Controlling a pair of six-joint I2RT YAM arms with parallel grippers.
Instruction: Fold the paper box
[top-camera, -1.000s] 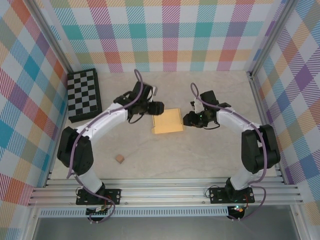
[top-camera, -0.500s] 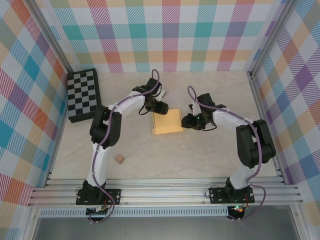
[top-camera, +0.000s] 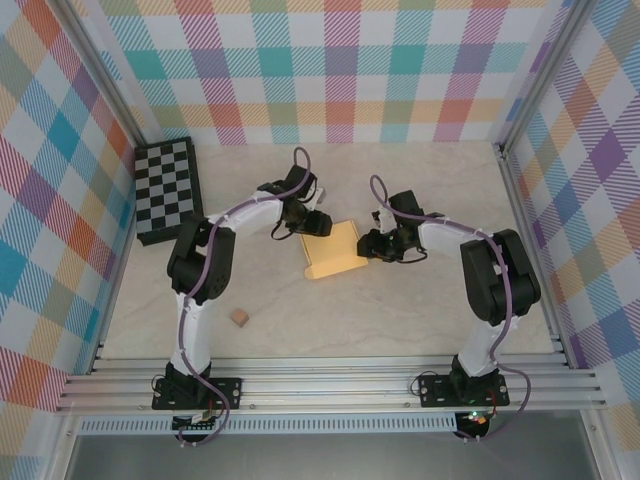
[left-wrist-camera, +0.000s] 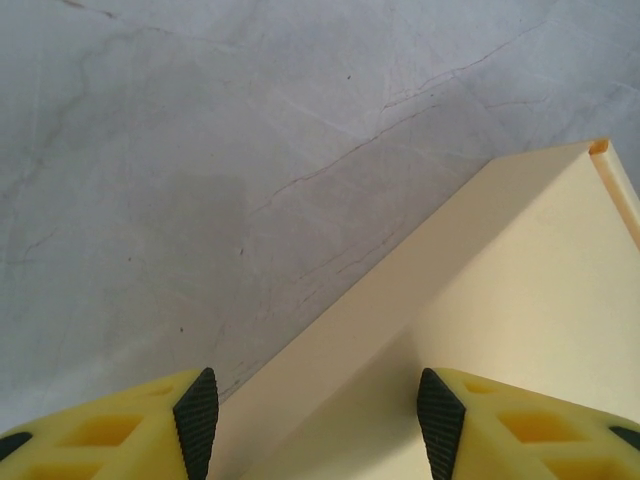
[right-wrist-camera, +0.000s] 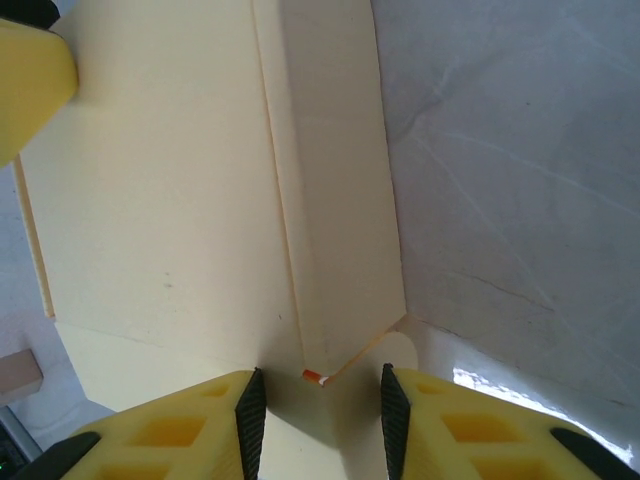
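Yellow-orange, thin and flat: finding the card paper box (top-camera: 334, 250) lying just past the middle of the pale marbled table (top-camera: 420, 320), skewed, with 1 long strip along its 3 o'clock side creased, as seen in the right wrist view.

Flanking it with both arms: bringing the left gripper (top-camera: 316, 222) in at the box's 10 o'clock corner and the right gripper (top-camera: 367, 245) at its 3 o'clock edge. Spreading the left jaws wide, straddling the card's slanted edge and pinching nothing. Setting the right jaws at a narrower gap around the near tip of the creased strip, pads not visibly touching card, so apparently gripping nothing.

Judging the step in hand as bracing 1 corner while lining up on the side strip. Probably needing next a close on that strip and a roll toward 9 o'clock, with the left side pinning the panel down.

Seeing bare table all round the box, with the black-and-white checkerboard (top-camera: 168, 190) at 10 o'clock and the small tan cube (top-camera: 239, 317) at 7 o'clock sitting well apart, out of any likely sweep.
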